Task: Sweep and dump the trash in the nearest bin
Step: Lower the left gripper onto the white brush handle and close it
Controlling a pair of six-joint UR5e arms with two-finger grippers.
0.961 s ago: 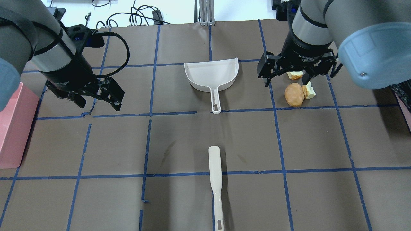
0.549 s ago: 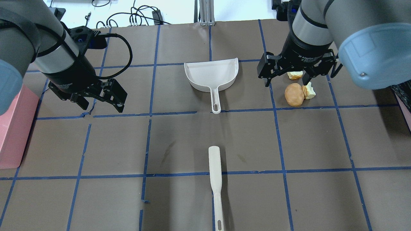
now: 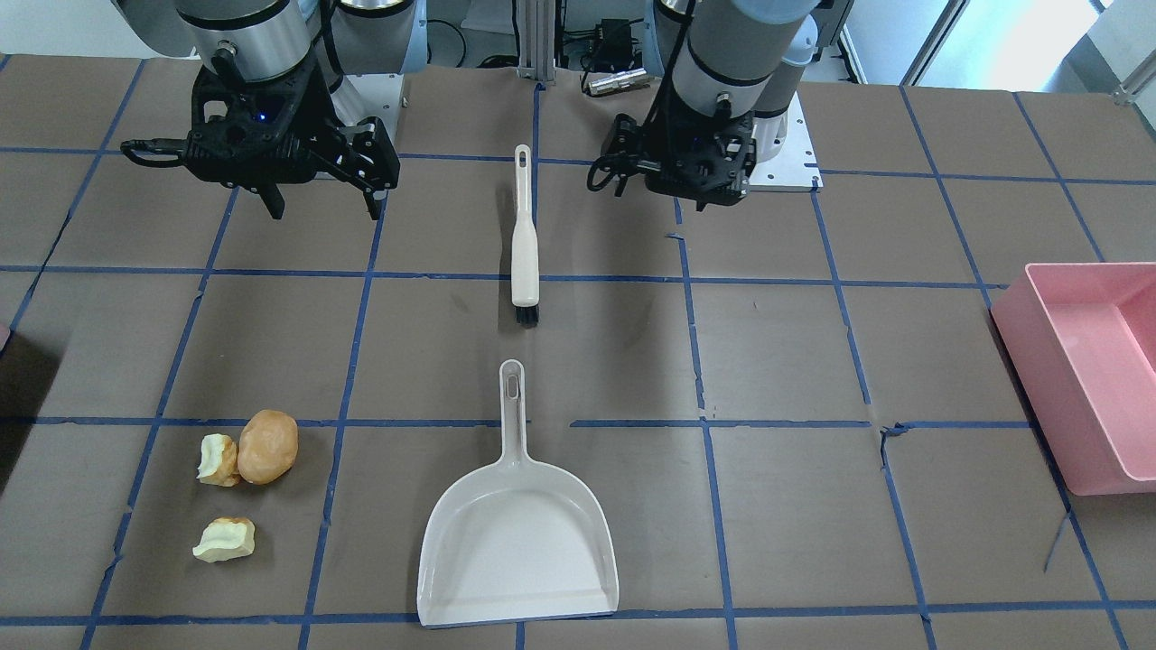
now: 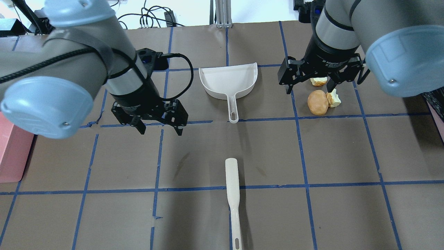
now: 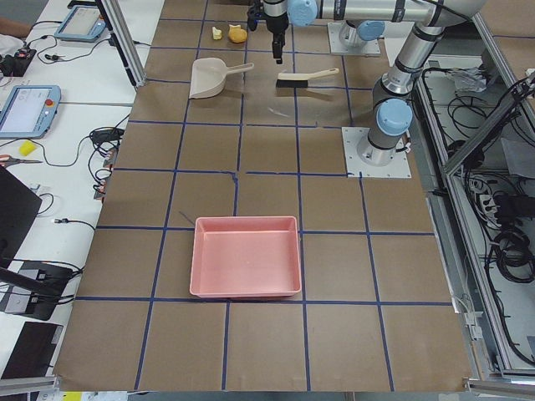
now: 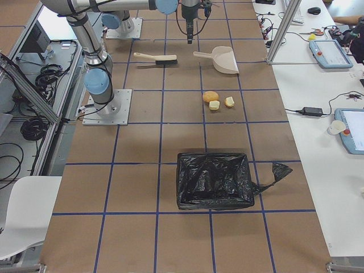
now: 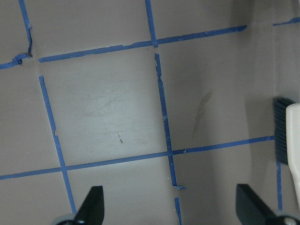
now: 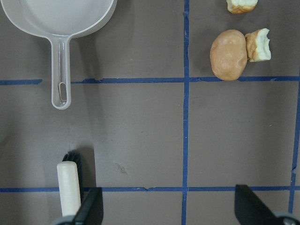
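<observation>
Cream plastic brush [image 4: 231, 187] lies untouched on the brown paper table [image 4: 347, 149], handle toward the robot and bristles toward the dustpan [image 4: 229, 81]. The dustpan sits apart from it, mouth facing away.

One change over the last second: the left gripper [image 4: 160, 132] has swung in from the pink bin [image 3: 1039, 388] side toward the centre. It now hangs above the table on the brush's left, jaws spread wide and holding nothing. Its wrist view catches the bristle end at the right edge. The right gripper [image 3: 323, 209] has not moved; it too is spread and empty.

Trash is unswept. The tan lump [image 4: 317, 102] touches one pale chunk [image 4: 333, 98], with the second chunk [image 4: 318, 81] just beyond, all on the table to the dustpan's right.

We read the left arm's move as an approach to a tool, probably the brush, with no grasp yet. The black-lined bin [image 6: 215, 181] looks nearest the scraps, so we expect the dump there.
</observation>
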